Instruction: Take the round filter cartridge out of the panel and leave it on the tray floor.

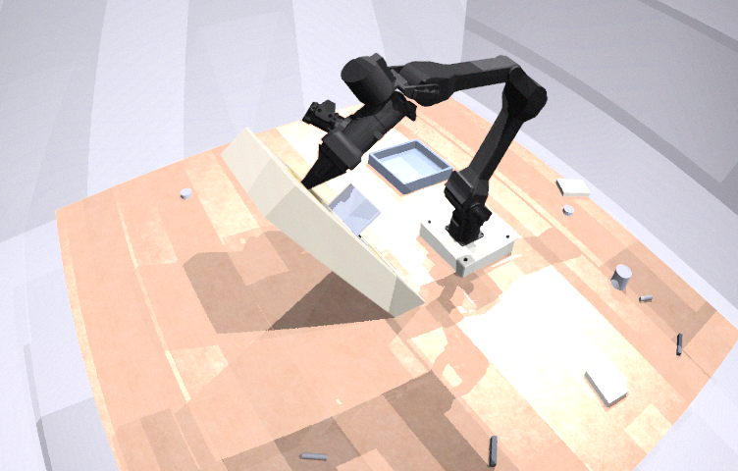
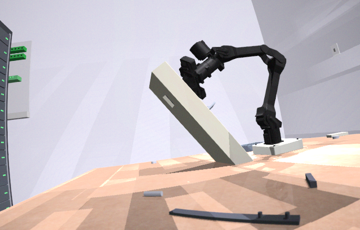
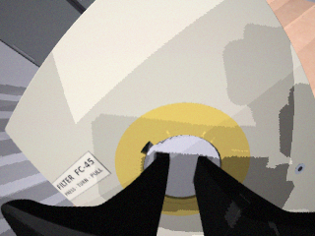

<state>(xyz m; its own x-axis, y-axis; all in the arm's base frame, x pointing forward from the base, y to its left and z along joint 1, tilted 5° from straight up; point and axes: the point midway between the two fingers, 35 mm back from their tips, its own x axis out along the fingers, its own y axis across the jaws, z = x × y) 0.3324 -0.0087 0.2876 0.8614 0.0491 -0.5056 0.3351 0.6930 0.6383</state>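
My tool point(image 3: 179, 180), clamped on the filter cartridge point(image 3: 181, 165) seated in the service panel point(image 3: 152, 46), may slip off its slots if pulled askew.

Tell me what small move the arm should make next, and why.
Probably keep turning the wrist before pulling straight back from the panel. The gripper is shut on the filter cartridge, which sits inside its yellow ring, and the label now reads tilted in the wrist view. The tray waits nearby.

cartridge point(image 3: 187, 157) slots hidden behind fingers, panel label point(image 3: 81, 175) print blurred
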